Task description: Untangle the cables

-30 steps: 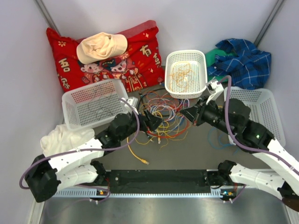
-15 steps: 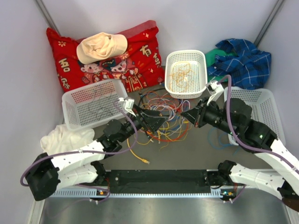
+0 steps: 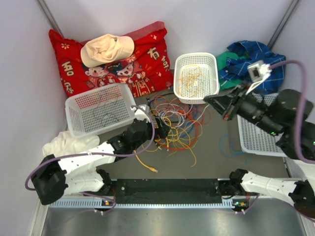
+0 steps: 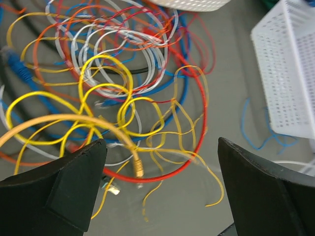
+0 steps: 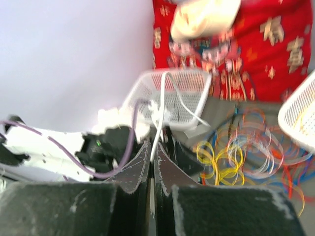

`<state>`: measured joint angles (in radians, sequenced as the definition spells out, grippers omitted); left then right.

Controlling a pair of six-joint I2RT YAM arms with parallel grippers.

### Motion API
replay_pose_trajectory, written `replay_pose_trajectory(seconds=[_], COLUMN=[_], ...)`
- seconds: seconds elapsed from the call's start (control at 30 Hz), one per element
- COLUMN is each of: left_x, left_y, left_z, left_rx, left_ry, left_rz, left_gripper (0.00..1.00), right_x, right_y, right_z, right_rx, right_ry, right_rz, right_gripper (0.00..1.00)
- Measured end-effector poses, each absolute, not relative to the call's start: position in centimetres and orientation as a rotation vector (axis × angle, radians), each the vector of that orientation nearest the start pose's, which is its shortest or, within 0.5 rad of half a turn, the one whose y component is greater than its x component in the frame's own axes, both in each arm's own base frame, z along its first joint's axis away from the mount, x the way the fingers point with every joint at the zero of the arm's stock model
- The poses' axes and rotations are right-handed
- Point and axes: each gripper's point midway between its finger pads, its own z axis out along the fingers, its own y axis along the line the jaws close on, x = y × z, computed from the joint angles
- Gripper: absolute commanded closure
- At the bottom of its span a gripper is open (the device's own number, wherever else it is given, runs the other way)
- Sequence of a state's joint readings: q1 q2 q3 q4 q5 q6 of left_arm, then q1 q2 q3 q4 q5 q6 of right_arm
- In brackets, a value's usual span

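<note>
The cables (image 3: 174, 123) lie in a loose tangle of yellow, red, blue, white and orange loops on the grey table between the arms. In the left wrist view the tangle (image 4: 123, 93) fills the upper frame. My left gripper (image 3: 158, 127) is open and empty at the tangle's left edge, low over a yellow plug (image 4: 139, 169), and its fingers (image 4: 59, 187) stand wide apart. My right gripper (image 3: 210, 101) is raised at the tangle's right side. It is shut on a thin white cable (image 5: 160, 113) that runs up from its fingertips (image 5: 145, 162).
A small white basket (image 3: 197, 55) holding orange wires stands behind the tangle. A larger white basket (image 3: 98, 89) is at the left, another (image 3: 268, 135) at the right. At the back lie a red pillow (image 3: 142, 64), beige cloth (image 3: 106, 49) and blue plaid cloth (image 3: 256, 59). A loose blue wire (image 3: 231, 147) lies at the right.
My right arm has lifted and drawn back to the right with the white cable in its gripper. My left gripper has stayed at the tangle's left edge, shifting slightly.
</note>
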<state>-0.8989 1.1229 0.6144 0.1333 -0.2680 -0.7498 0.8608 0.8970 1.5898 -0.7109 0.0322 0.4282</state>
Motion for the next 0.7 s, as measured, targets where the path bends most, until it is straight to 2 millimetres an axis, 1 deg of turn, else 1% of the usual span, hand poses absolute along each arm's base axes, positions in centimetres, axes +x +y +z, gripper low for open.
replay_pose_trajectory(seconds=[0.1,0.17,0.2,0.3,0.43,0.5,0.57,0.63,0.7], left_x=[24.4,24.2,24.2,24.1,23.6,23.1,22.2,21.1,20.1], left_y=[-26.6,-25.8,-25.5,-24.7,-24.5,-25.0,-26.0,-27.1,-28.4], left_z=[15.3,14.9,14.9,15.4,16.9,18.1,19.3,20.1,21.2], left_rx=[-0.067,-0.084,-0.094,-0.123,-0.119,-0.075,0.007,0.119,0.257], left_ry=[2.049,2.053,2.053,2.039,1.98,1.917,1.822,1.752,1.684], left_rz=[-0.771,-0.748,-0.737,-0.723,-0.787,-0.866,-0.977,-1.045,-1.073], left_gripper=[0.02,0.02,0.02,0.02,0.01,0.01,0.01,0.01,0.01], right_x=[15.3,15.0,14.9,15.1,16.0,16.2,16.4,16.5,16.5], right_y=[19.1,18.6,18.5,18.7,19.8,20.2,20.7,21.0,21.0], right_z=[51.8,52.8,53.0,52.3,49.4,48.2,47.5,46.9,46.8], right_rx=[-0.329,-0.327,-0.326,-0.328,-0.343,-0.352,-0.356,-0.358,-0.357], right_ry=[1.552,1.52,1.514,1.531,1.608,1.64,1.663,1.684,1.689], right_rz=[0.97,0.967,0.967,0.961,0.942,0.937,0.937,0.938,0.941], right_gripper=[1.0,1.0,1.0,1.0,1.0,1.0,1.0,1.0,1.0])
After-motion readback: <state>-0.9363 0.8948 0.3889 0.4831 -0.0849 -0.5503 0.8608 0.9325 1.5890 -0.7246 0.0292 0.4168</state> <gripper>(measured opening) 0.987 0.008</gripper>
